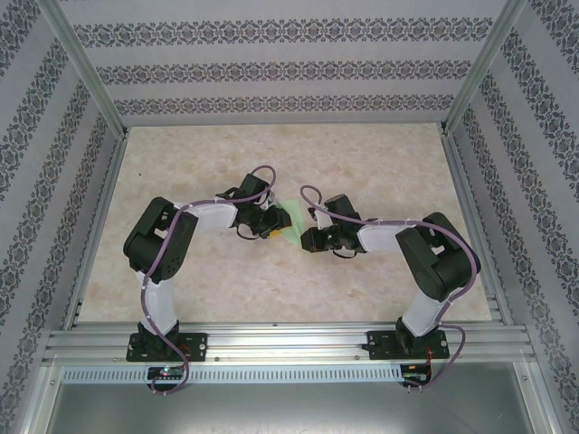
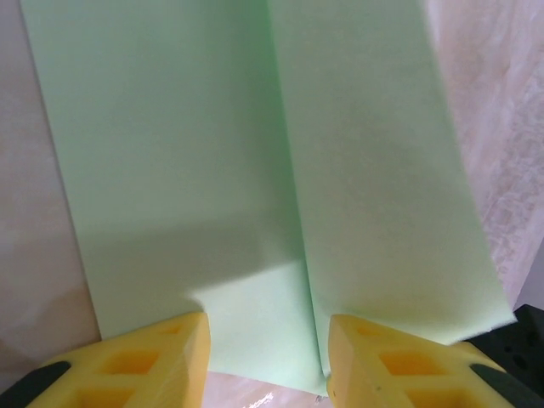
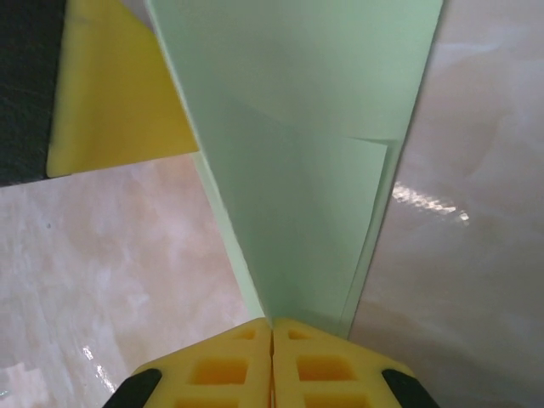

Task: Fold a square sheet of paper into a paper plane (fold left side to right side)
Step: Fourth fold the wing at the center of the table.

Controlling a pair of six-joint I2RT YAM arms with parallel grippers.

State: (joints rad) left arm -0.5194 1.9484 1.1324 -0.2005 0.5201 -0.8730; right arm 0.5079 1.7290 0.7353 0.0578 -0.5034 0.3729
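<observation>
Right gripper [image 3: 272, 331]: the two yellow fingers are pressed together with no gap between them. They are clamped on the narrow end of the thin, pale mint-green folded sheet of paper [image 3: 297, 127]. In the right wrist view the sheet widens away from the fingertips. It rises as a creased, layered shape, with the edge of an inner flap visible partway up. One yellow finger [image 3: 110, 93] of the other arm appears in the upper left, just beside the sheet's left edge.

Left gripper [image 2: 265, 319]: the jaws stand apart at a moderate width. In the left wrist view, the sheet of paper [image 2: 212, 153] spans the gap and extends away from the fingers. A straight centre crease runs lengthwise through it. The near edge of the right-hand panel meets the tip of the right finger [image 2: 391, 357]. Whether the two surfaces touch cannot be determined.

Location: in the top external view, the sheet of paper [image 1: 293, 217] lies near the middle of the beige marbled table [image 1: 380, 172]. It sits between the left gripper [image 1: 270, 231] and the right gripper [image 1: 309, 240], which face each other from opposite sides.
</observation>
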